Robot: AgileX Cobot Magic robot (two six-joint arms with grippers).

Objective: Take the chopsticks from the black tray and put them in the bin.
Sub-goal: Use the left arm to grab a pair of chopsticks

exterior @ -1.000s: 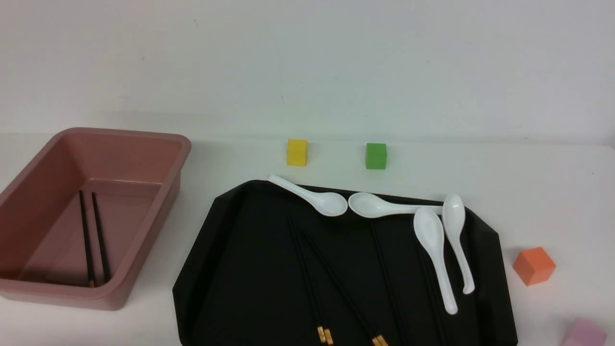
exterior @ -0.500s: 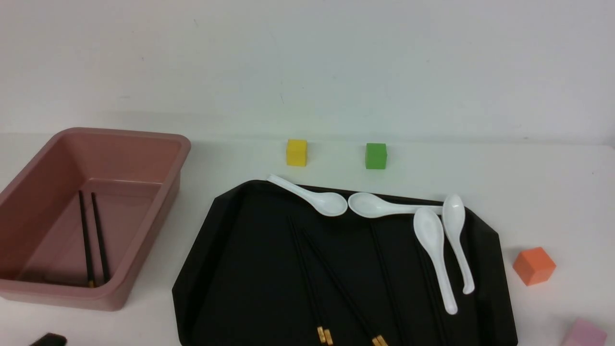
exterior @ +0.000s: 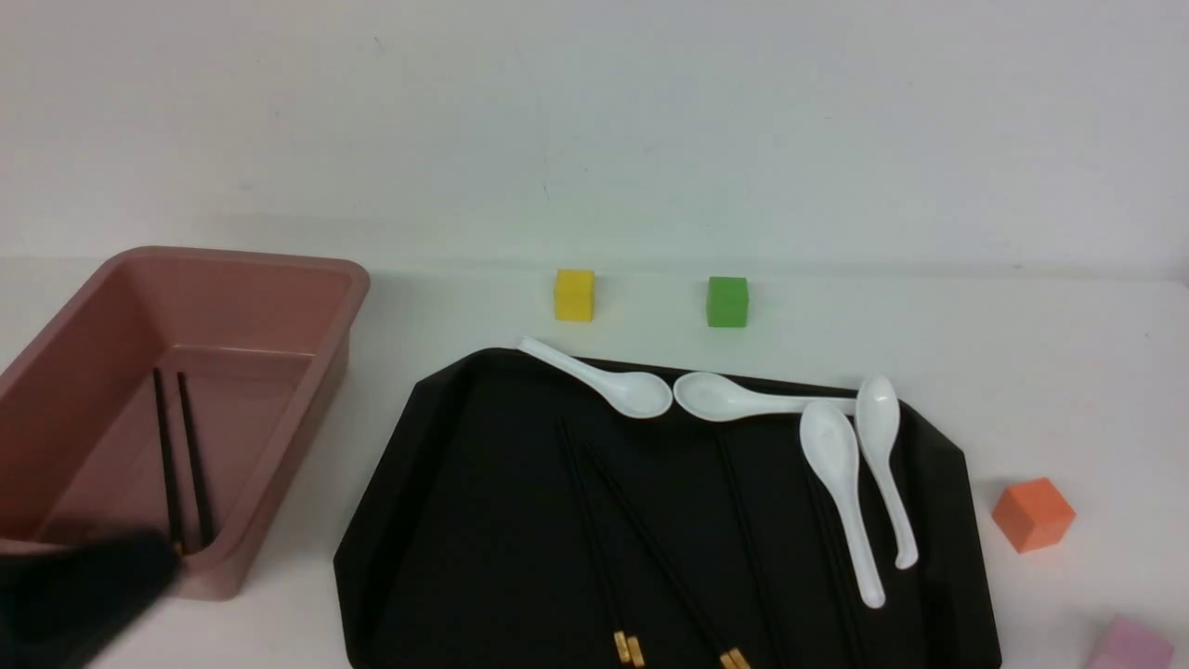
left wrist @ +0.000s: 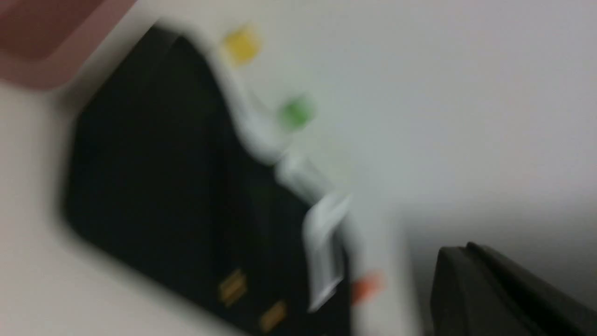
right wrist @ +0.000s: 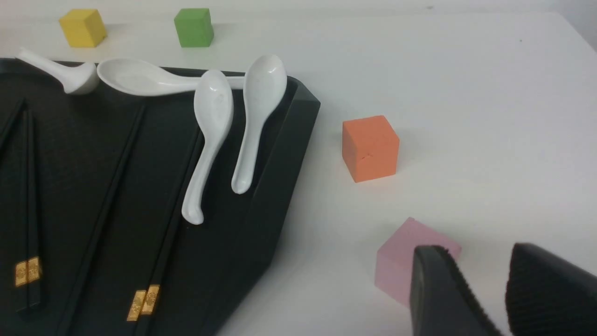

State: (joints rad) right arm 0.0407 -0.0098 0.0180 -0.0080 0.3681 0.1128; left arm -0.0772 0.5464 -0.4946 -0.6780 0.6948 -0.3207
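While bin [exterior: 314, 390] shows 2 chopsticks [exterior: 192, 455], left end effector [left wrist: 459, 248] closed, right one [right wrist: 476, 247] parted (both empty).

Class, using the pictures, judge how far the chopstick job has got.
Partly done: two chopsticks lie in the pink bin. Nothing is in hand: the left pincer is shut, empty. Left: several more chopsticks in the black tray.

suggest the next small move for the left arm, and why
Probably swing the shut left gripper over toward the large matte black tray, opening on the way: slim black gold-capped chopsticks still lie there, and the deep dusty-pink plastic bin holds only two.
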